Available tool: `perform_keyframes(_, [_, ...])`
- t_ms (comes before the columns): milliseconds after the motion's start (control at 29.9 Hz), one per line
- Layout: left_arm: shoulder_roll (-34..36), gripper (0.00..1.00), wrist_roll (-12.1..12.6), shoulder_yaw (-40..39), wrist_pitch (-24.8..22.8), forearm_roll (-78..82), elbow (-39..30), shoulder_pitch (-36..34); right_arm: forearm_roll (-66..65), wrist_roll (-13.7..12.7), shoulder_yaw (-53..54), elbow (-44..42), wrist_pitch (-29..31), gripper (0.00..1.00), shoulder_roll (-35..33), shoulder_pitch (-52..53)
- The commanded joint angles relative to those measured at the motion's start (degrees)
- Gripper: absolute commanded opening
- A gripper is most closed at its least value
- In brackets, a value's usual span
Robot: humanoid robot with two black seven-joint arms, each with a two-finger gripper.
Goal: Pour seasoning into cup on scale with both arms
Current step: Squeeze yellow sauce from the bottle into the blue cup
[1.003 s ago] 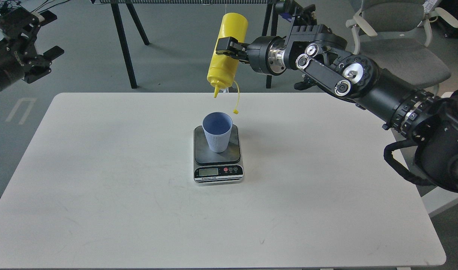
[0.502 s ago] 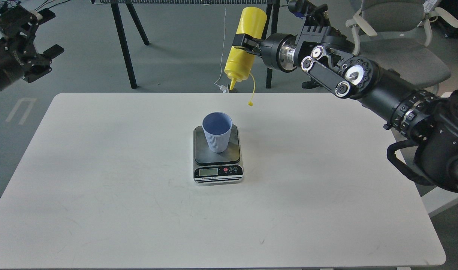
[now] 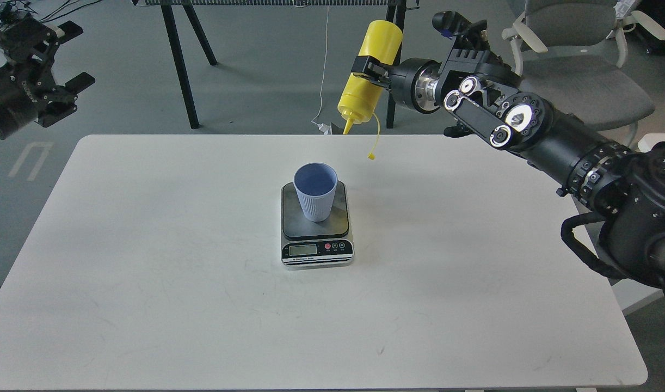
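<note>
The light blue ribbed cup [image 3: 315,191] stands upright on the dark platform of the small digital scale [image 3: 316,239] at the table's middle. My right gripper [image 3: 368,71] is shut on the yellow seasoning bottle [image 3: 369,76], held upside down and tilted, nozzle pointing down-left, its tethered cap [image 3: 371,157] dangling. The bottle hangs above the table's far edge, up and to the right of the cup, not over it. My left gripper [image 3: 74,57] is raised at the far left, off the table, with its fingers spread and empty.
The white table [image 3: 147,272] holds only the scale and cup. Black stand legs [image 3: 180,65] rise behind the table's far edge. A grey office chair [image 3: 583,65] stands at the back right, behind my right arm.
My right gripper has carried the inverted bottle to the right and slightly down, away from above the cup. The left arm shifted only a little.
</note>
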Motion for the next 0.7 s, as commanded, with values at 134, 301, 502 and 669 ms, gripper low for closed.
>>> perform_keyframes(134, [-0.37, 1.0, 0.0, -0.03, 0.0, 0.0, 0.0, 0.27, 2.9, -0.1, 0.72, 2.67, -0.17, 0.16, 0.0, -0.32])
perform_keyframes(301, [-0.37, 1.0, 0.0, -0.03, 0.0, 0.0, 0.0, 0.71, 4.75, -0.63, 0.72, 3.99, 0.1, 0.16, 0.0, -0.67])
perform_keyframes(502, [-0.46, 1.0, 0.0, -0.03, 0.0, 0.0, 0.0, 0.71, 4.75, -0.63, 0.54, 4.17, 0.1, 0.16, 0.0, -1.11])
perform_keyframes(669, [-0.55, 1.0, 0.0, -0.03, 0.0, 0.0, 0.0, 0.71, 4.75, -0.63, 0.45, 4.17, 0.01, 0.16, 0.0, -1.64])
